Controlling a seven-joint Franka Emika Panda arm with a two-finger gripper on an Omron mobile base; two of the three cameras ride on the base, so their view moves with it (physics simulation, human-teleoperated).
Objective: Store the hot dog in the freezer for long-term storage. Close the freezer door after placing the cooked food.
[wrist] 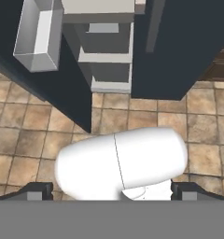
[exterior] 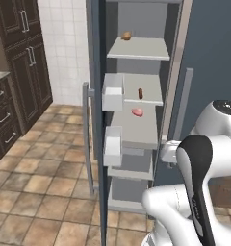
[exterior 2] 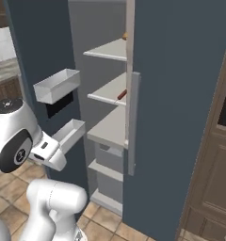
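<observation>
Here, read from left to right in the left base view: dark brown cabinets (exterior: 21, 62) stand along the far left wall. Next comes the freezer door (exterior: 96, 57), swung open and seen nearly edge-on, with its grey bar handle (exterior: 87, 139) on the outer side. Two white bins (exterior: 112, 91) hang on its inner face, one above the other.

Right of the door is the open freezer (exterior: 136, 19) with its pale grey shelves (exterior: 139, 49); five can be counted, though the lowest are partly hidden by the arm. One tan food item (exterior: 126, 35) sits on the top shelf. One hot dog (exterior: 140, 93) lies on the shelf below, its long axis apparently running front to back. One pink lump of meat (exterior: 137, 112) rests on the third shelf. At the far right stands the plain door (exterior: 209, 57), shut, with a second bar handle.

The tool (wrist: 112, 192) is released and holds nothing; its fingertips (wrist: 37, 190) sit wide apart, aimed down at the tiled floor (wrist: 20, 140). The hot dog lies above and ahead of the tool, already stored.

The remaining step is judged to be the closing, and it turns on one relation: the door lies to the left of the tool, so it must be pushed rightward.
</observation>
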